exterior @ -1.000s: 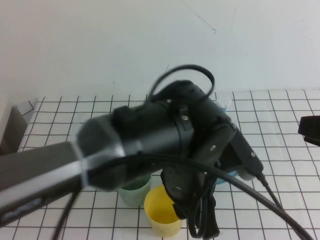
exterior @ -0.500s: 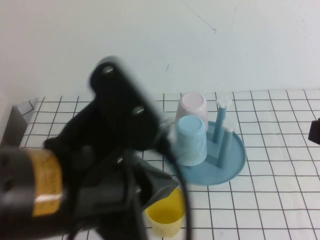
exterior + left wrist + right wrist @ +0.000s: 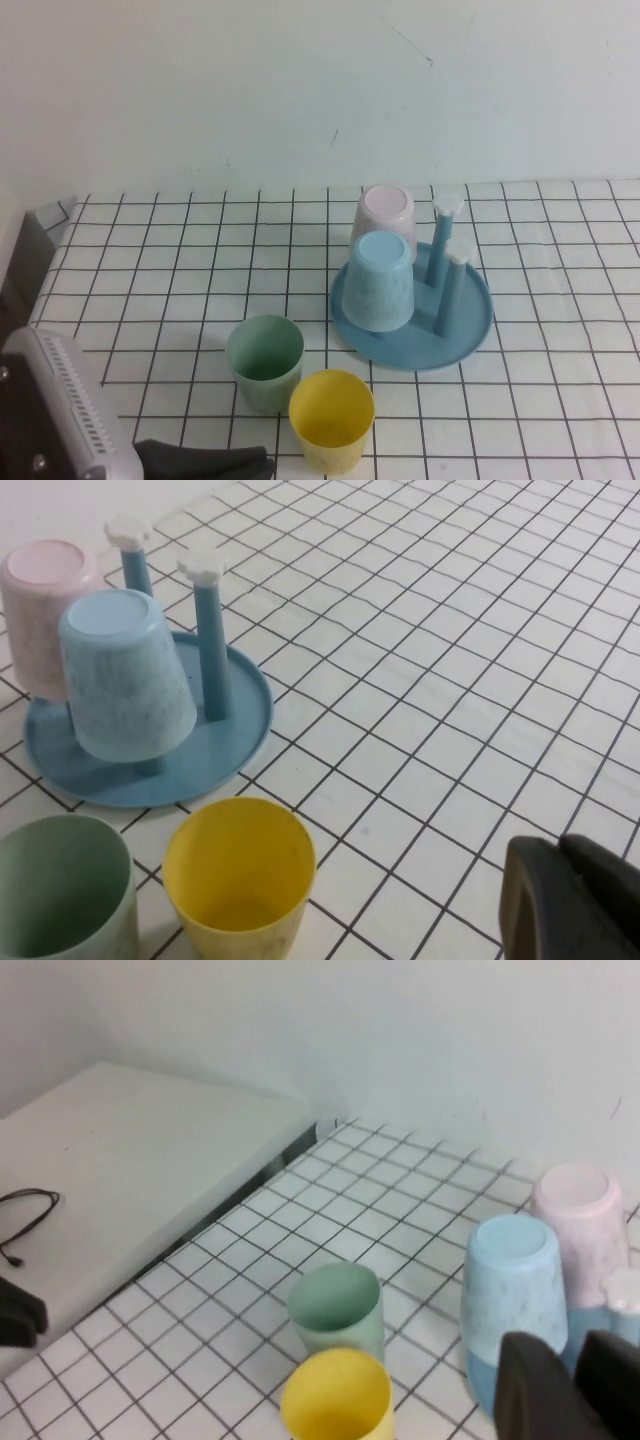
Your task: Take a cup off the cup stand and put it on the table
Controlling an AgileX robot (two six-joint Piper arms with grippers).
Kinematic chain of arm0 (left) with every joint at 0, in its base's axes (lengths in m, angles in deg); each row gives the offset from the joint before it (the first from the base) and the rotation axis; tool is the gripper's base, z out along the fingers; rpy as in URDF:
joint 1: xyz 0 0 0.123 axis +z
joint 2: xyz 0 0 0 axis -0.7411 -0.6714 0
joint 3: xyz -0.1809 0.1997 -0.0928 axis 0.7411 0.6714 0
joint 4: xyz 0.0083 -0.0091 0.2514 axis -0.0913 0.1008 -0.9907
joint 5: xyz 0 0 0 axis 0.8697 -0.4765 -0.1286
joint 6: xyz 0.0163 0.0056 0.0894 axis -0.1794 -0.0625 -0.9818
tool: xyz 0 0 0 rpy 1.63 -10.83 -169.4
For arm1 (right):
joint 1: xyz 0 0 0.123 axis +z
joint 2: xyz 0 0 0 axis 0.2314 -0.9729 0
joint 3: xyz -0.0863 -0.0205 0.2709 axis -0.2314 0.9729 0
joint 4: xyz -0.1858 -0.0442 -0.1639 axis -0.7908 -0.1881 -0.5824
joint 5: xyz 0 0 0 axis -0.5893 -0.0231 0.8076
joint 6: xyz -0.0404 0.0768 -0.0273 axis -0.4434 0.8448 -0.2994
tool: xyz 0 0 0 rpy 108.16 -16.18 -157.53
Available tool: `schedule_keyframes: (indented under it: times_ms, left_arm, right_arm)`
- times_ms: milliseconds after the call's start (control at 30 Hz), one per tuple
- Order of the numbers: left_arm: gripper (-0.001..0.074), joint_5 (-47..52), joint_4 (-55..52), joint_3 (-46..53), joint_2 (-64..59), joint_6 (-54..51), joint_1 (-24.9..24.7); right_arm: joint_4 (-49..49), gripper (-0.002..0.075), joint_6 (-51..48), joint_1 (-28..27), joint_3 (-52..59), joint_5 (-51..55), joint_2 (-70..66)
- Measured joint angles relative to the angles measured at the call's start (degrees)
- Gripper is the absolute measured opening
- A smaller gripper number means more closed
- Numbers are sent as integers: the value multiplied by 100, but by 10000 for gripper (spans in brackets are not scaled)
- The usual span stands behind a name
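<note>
The yellow cup [image 3: 331, 420] stands upright on the table [image 3: 180, 260], in front of the cup stand [image 3: 470, 325] and beside the pale green cup [image 3: 264, 362]. It also shows in the left wrist view [image 3: 238, 880] and the right wrist view [image 3: 336, 1395]. My left gripper [image 3: 558, 842] is shut and empty, off to the side of the yellow cup. Only part of the left arm [image 3: 60, 420] shows at the near left corner. My right gripper [image 3: 580, 1348] has its fingers close together with nothing between them, well away from the light blue cup [image 3: 515, 1280]. It is outside the high view.
A light blue cup [image 3: 378, 280] and a pink cup [image 3: 383, 218] hang upside down on the stand's pegs. Two bare pegs with white caps [image 3: 447, 205] stand on its right side. A white raised block [image 3: 120, 1190] borders the table on the left.
My left arm, which covered the middle of the high view, has pulled back to the near left corner. The right gripper has left the right edge. The yellow cup has not moved.
</note>
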Motion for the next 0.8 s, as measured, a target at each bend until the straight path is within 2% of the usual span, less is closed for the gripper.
schedule_keyframes:
  times_ms: [67,133,267,367,567,800]
  left_arm:
    - [0,-278,-39,232,10,0,0]
    - [0,-508,-51,442,10,0,0]
    - [0,-626,-63,689,10,0,0]
    - [-1,-615,-63,781,10,9,0]
    - [-1,-545,-63,1056,10,13,0]
    - [-1,-140,-72,1221,21,22,0]
  right_arm:
    - [156,55,-215,0,0,-10,282]
    - [408,23,-511,0,11,-10,633]
    - [1129,4,-1209,0,194,-91,1334]
    - [1248,0,-1490,0,373,-393,1811]
    - [225,-1,-1250,132,441,-1202,2184]
    - [-1295,-1,-868,994,460,-1441,2184]
